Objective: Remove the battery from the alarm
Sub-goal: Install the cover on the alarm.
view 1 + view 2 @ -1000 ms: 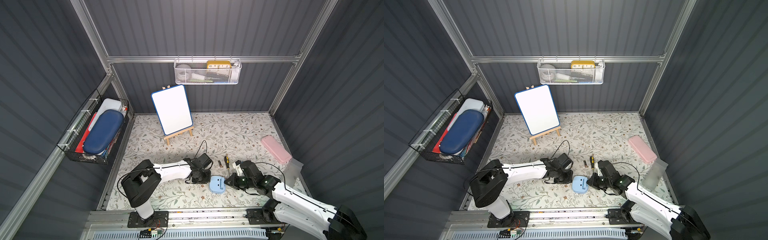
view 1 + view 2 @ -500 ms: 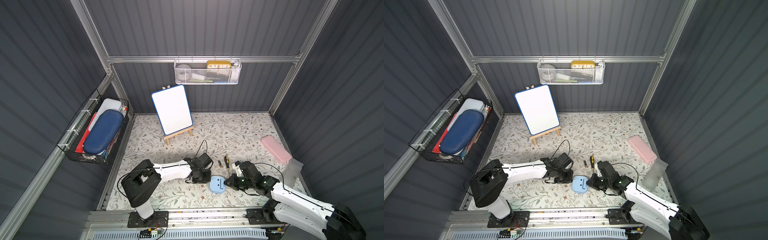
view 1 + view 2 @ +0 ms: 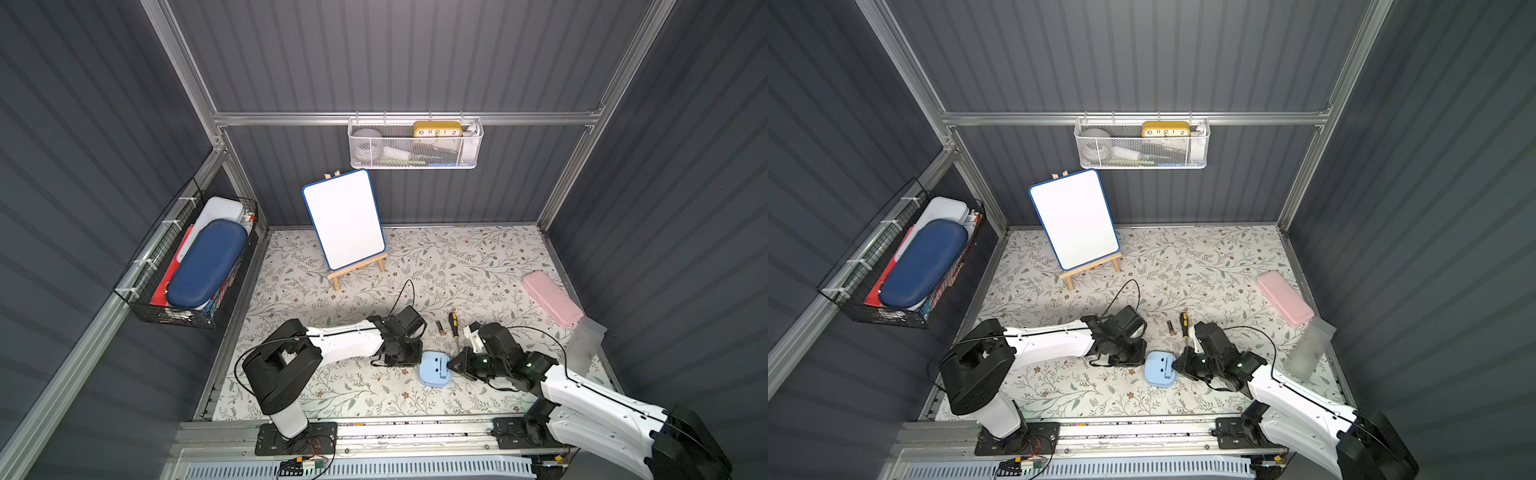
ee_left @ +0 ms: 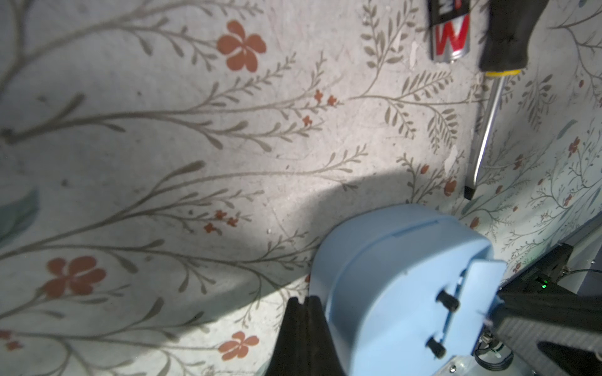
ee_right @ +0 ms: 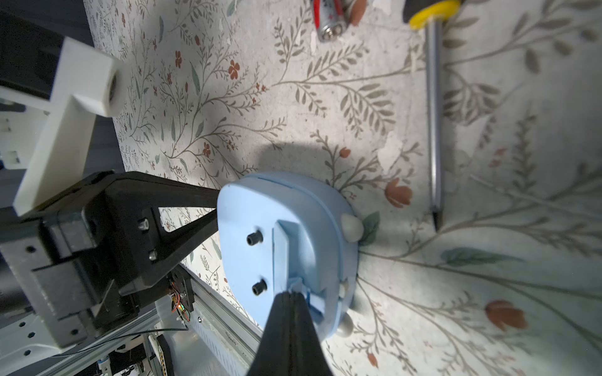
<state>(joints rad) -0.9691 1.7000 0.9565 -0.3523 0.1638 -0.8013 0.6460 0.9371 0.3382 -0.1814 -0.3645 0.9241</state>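
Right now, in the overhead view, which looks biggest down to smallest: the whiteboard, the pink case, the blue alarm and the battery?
1. whiteboard
2. pink case
3. alarm
4. battery
None look alike enough to doubt the order.

The left arm [image 3: 345,343] lies low and almost level. It reaches from its base toward the middle of the table, and its wrist bends down at the end. The left gripper [image 3: 411,362] has its jaws pressed together into one thin tip. The right arm [image 3: 582,390] comes in from the near right corner, also stretched low. The right gripper [image 3: 453,366] points toward the left one, and the two tips are near each other but apart. Its fingers [image 5: 283,325] are closed together too.
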